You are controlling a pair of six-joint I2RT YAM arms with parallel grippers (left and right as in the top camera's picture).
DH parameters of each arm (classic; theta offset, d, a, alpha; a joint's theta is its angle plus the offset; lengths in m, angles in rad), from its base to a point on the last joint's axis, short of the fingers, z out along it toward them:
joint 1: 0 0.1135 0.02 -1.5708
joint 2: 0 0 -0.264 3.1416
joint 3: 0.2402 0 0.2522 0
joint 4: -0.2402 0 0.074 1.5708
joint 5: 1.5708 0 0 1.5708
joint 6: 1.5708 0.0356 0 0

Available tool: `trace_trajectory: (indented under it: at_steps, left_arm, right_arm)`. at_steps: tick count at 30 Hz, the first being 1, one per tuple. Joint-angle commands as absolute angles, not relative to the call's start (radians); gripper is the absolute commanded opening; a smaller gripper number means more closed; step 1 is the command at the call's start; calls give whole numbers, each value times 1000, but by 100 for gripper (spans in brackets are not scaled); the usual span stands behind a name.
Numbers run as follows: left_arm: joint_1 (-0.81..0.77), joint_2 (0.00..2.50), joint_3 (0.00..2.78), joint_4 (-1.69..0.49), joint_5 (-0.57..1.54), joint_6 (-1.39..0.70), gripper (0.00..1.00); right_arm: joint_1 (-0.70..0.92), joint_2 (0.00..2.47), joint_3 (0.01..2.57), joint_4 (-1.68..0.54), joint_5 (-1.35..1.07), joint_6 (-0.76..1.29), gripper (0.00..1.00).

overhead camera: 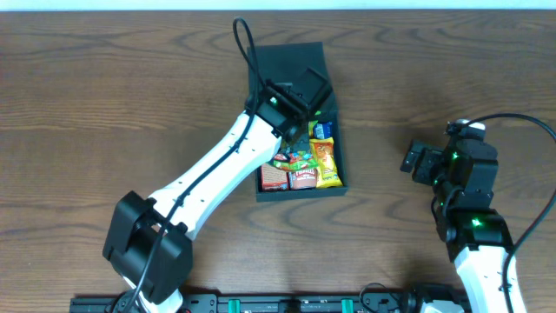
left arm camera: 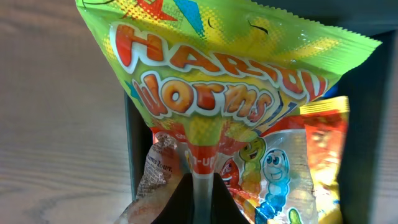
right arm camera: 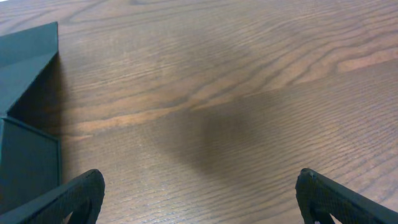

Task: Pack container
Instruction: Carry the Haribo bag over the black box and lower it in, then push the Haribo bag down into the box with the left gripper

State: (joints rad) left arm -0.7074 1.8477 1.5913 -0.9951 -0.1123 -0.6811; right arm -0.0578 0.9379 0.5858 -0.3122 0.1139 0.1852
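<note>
While left gripper [left arm camera: 202,186] pinches green Haribo Worms packet [left arm camera: 211,74], seemingly just above other snacks [overhead camera: 304,176], container [overhead camera: 304,194] sits lid-open at centre of overhead frame; right gripper [right arm camera: 202,196] gapes wide over table [right arm camera: 249,93], right side.

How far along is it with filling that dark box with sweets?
Done: several snack packets lie in the container. In hand: the left gripper, shut on a green Haribo Worms packet, holds it over the box. Left: dropping that packet in and probably closing the lid, which is open. The right gripper waits open above the table.
</note>
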Motion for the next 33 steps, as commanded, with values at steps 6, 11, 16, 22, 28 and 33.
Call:
trace_trajectory:
  at_steps: [6,11,16,22,28,33]
  left_arm:
    - [-706,1924,1484,-920,-122,-845,9]
    - [-707,1973,1471,-864,-74,-845,31]
    - [-709,1980,1472,-863,-73,-830,23]
    - [-708,1919,1478,-911,-70,-831,20]
    - [-708,1862,1483,-976,14,-815,28]
    - [-715,1860,1481,-964,130,-786,26]
  right_arm:
    - [-66,937,576,-311,126,175,99]
    - [-66,937,576,-311,126,175,99]
    - [-66,937,576,-311,126,175,99]
    - [-66,937,576,-311,126,175,99]
    - [-66,937,576,-311,126,175,99]
    - [-66,937,576,-311,126,175,99]
